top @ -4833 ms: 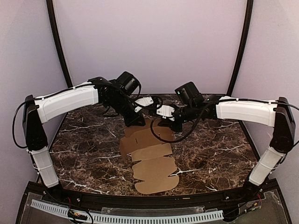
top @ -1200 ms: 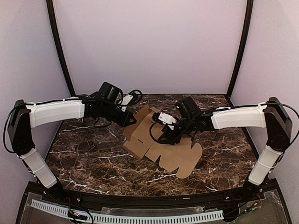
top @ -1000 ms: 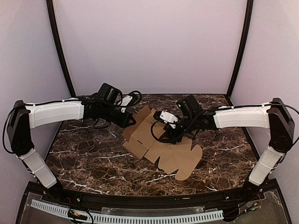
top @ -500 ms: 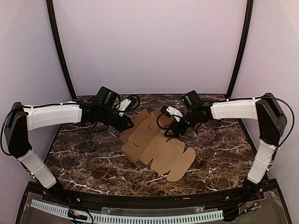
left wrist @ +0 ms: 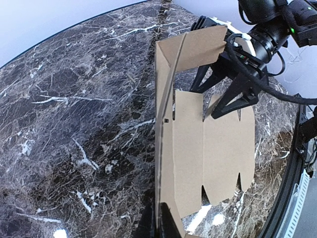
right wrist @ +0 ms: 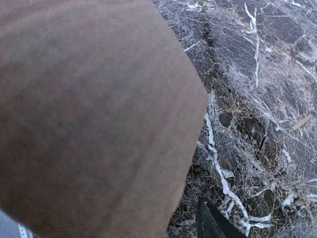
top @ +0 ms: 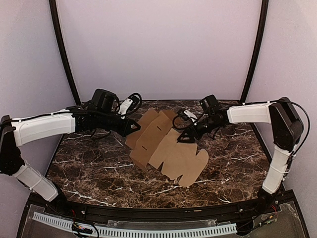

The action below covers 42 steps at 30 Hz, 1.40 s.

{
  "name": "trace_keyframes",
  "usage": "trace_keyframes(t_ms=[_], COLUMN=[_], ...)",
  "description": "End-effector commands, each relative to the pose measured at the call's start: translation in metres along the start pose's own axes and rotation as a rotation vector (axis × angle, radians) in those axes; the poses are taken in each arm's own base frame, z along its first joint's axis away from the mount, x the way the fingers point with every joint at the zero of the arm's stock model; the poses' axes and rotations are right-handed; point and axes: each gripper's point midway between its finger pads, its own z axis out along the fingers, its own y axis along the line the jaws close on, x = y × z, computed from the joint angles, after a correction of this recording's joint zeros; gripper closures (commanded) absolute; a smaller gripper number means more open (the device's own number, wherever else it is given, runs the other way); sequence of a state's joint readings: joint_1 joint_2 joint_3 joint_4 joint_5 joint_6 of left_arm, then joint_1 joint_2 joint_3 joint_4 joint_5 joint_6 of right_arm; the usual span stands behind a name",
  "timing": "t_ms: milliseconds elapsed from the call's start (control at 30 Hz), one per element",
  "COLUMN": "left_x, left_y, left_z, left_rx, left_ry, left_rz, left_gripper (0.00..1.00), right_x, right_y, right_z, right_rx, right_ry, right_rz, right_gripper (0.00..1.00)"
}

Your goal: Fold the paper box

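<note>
- Paper box (top: 171,151): flat die-cut sheet on table (top: 89,161), centre, left edge lifted.
- Left pincer (top: 132,128) clenched on that edge; right pincer (top: 184,133) spread beside far flap, apparently holding nothing.
- Likely light, stiff, easily creased; grip panel edges near score lines.

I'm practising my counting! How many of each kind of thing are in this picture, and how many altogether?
Brown cardboard pieces: 1, the paper box
Robot arms: 2, the left arm and the right arm
Marble tables: 1, the table
Total: 4
</note>
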<state>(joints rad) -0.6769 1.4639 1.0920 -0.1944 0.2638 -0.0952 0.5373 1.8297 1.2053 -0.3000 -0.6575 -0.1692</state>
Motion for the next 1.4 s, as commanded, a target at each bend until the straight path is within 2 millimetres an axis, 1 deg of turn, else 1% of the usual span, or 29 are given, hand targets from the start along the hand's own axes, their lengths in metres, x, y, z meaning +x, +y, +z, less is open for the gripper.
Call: trace_keyframes(t_ms=[0,133,267,400,433,467,500,533,600,633,733,833,867,900,933,1000,1033,1133,1233,1367], left_x=[-0.008,-0.013,-0.018,-0.021,-0.022,-0.021,-0.025,-0.023,-0.026,-0.024,-0.029,-0.033,-0.033,-0.033,-0.031,-0.029,-0.031,-0.029,-0.024,-0.017], left_y=[-0.016,-0.018,-0.009,0.0,0.003,0.004,0.005,0.005,0.003,0.002,0.0,-0.001,-0.001,0.0,0.002,0.004,0.004,0.006,0.01,0.01], left_z=[-0.006,-0.008,-0.011,-0.012,-0.013,-0.012,-0.013,-0.012,-0.012,-0.01,-0.007,-0.003,-0.002,0.001,0.006,0.011,0.013,0.021,0.028,0.038], left_rx=[0.088,0.104,0.086,0.079,0.083,0.086,0.105,0.114,0.151,0.168,0.205,0.233,0.238,0.24,0.24,0.247,0.256,0.285,0.295,0.329], left_ry=[-0.029,-0.045,-0.073,-0.093,-0.1,-0.102,-0.118,-0.118,-0.129,-0.119,-0.139,-0.141,-0.141,-0.139,-0.13,-0.123,-0.128,-0.128,-0.116,-0.093], left_rz=[-0.017,-0.041,-0.097,-0.16,-0.179,-0.192,-0.212,-0.224,-0.246,-0.264,-0.29,-0.325,-0.344,-0.355,-0.382,-0.42,-0.428,-0.5,-0.557,-0.618], left_gripper=[0.99,0.99,0.99,0.99,0.99,0.99,0.99,0.99,0.99,0.99,0.99,0.99,0.99,0.99,0.99,0.99,0.99,0.99,0.99,0.99], right_x=[-0.012,-0.017,-0.019,-0.019,-0.018,-0.018,-0.02,-0.021,-0.023,-0.025,-0.032,-0.039,-0.039,-0.04,-0.039,-0.035,-0.032,-0.025,-0.022,-0.019], right_y=[0.017,0.026,0.036,0.038,0.038,0.038,0.039,0.039,0.039,0.038,0.032,0.033,0.037,0.035,0.039,0.041,0.039,0.021,0.007,-0.005], right_z=[-0.002,-0.008,-0.016,-0.021,-0.022,-0.023,-0.026,-0.029,-0.032,-0.034,-0.04,-0.044,-0.042,-0.04,-0.037,-0.029,-0.025,-0.019,-0.019,-0.015], right_rx=[-0.124,-0.149,-0.178,-0.154,-0.147,-0.141,-0.132,-0.121,-0.099,-0.082,-0.008,0.055,0.076,0.133,0.159,0.23,0.277,0.417,0.497,0.568], right_ry=[-0.06,-0.095,-0.128,-0.13,-0.129,-0.13,-0.136,-0.143,-0.151,-0.157,-0.165,-0.169,-0.157,-0.142,-0.121,-0.075,-0.051,0.008,0.035,0.089], right_rz=[-0.025,-0.067,-0.102,-0.119,-0.124,-0.129,-0.141,-0.151,-0.166,-0.179,-0.217,-0.283,-0.318,-0.353,-0.394,-0.464,-0.491,-0.513,-0.516,-0.549], right_gripper=[0.47,0.55,0.62,0.76,0.79,0.79,0.8,0.81,0.83,0.84,0.89,0.92,0.92,0.92,0.93,0.94,0.94,0.97,0.97,0.95])
